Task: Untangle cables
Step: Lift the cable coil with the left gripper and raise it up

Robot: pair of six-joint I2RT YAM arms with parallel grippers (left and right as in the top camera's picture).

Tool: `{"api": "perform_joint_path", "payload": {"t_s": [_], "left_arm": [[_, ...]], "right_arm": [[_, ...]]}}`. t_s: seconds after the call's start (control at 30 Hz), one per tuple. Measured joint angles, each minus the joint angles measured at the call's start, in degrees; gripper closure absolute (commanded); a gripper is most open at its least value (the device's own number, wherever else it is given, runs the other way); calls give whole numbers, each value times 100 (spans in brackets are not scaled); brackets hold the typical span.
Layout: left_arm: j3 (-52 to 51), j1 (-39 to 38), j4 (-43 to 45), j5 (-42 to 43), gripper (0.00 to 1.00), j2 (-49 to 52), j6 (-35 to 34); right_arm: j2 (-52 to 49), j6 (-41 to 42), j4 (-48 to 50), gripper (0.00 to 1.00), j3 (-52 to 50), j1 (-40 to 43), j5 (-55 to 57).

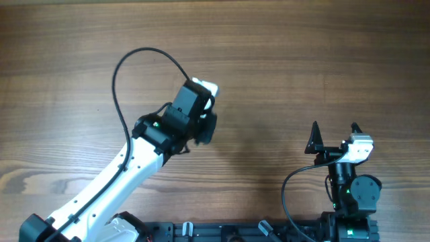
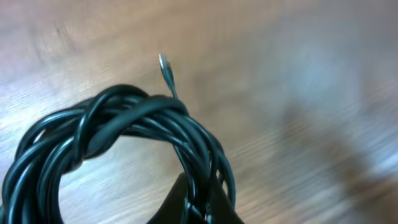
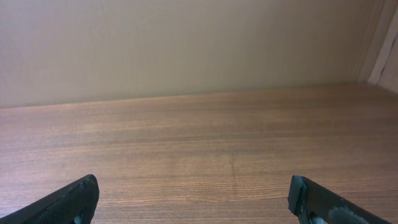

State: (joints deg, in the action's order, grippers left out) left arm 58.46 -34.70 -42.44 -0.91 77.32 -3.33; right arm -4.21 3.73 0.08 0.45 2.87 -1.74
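Left wrist view tells the most: the left gripper (image 2: pixel 202 202) is pressed together on the cables (image 2: pixel 134 118), pinching one side of a ring-shaped bundle of thin, glossy black cords twisted round each other like rope. A small metal plug end (image 2: pixel 165 67) pokes out of the far side. From overhead the bundle is mostly hidden under that gripper, near the middle of the wood-grained table (image 1: pixel 302 54). The right gripper (image 1: pixel 334 134) hangs by its base, well apart, fingers spread wide and holding nothing. I'd judge this the first grab, with nothing loosened yet. The next move calls for the right one to come over, catch a single loop or that plug, and pull gently; smooth cords may slip.
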Motion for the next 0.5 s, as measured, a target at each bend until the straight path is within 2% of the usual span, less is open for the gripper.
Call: {"api": "perform_joint_path", "payload": {"t_s": [0.07, 0.23, 0.5], "left_arm": [[-39, -2, -269, 9, 96, 61, 376], [-208, -22, -291, 302, 96, 299, 1069], [-238, -326, -131, 496, 96, 245, 1379]], "right_arm": [[-2, 0, -2, 0, 0, 0, 0], [-2, 0, -2, 0, 0, -2, 0], [-2, 0, -2, 0, 0, 0, 0]]}}
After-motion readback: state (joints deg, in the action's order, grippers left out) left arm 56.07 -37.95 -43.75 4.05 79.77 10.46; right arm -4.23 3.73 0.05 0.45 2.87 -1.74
